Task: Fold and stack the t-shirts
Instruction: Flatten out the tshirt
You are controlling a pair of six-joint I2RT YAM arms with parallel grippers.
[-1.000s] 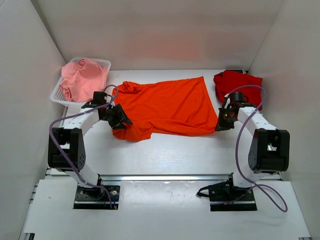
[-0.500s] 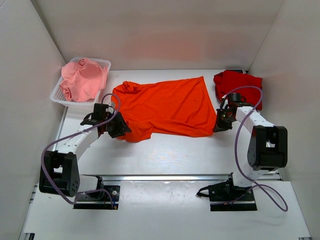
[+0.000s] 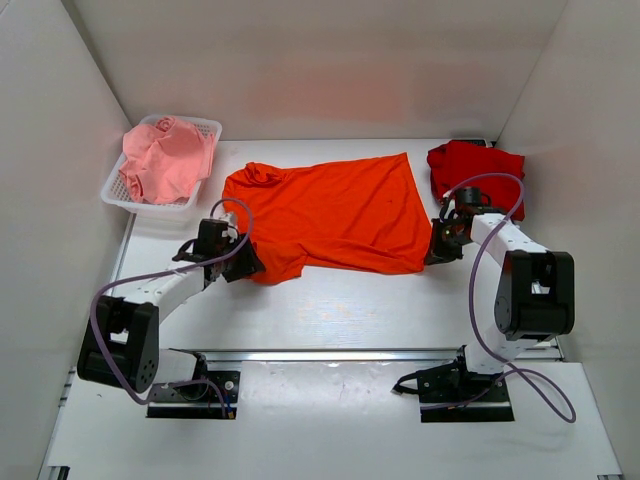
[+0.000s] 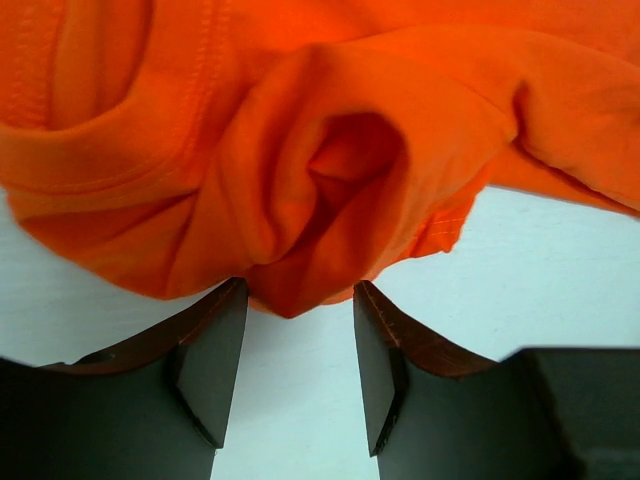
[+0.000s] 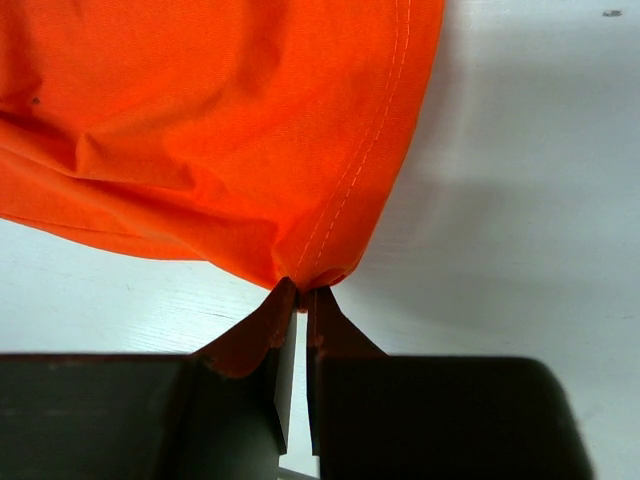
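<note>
Cloth this thin is light, limp and a little slippery. It will sag wherever it is not held, so stitched edges and corners make the best holds. The orange shirt (image 3: 330, 215) lies spread on the worktop (image 3: 350, 300), collar end just beside the basket (image 3: 210, 127), hem end away from it. The right pincer (image 5: 297, 290) is pinched tight on the hem corner farthest from the basket. The left pincer (image 4: 298, 290) stands open at the bunched sleeve on the basket side, with a fold of cloth between its jaws but not gripped. The pink shirt (image 3: 165, 155) sits in the basket. The red shirt (image 3: 475, 165) lies beyond the orange one, well apart from the basket.
</note>
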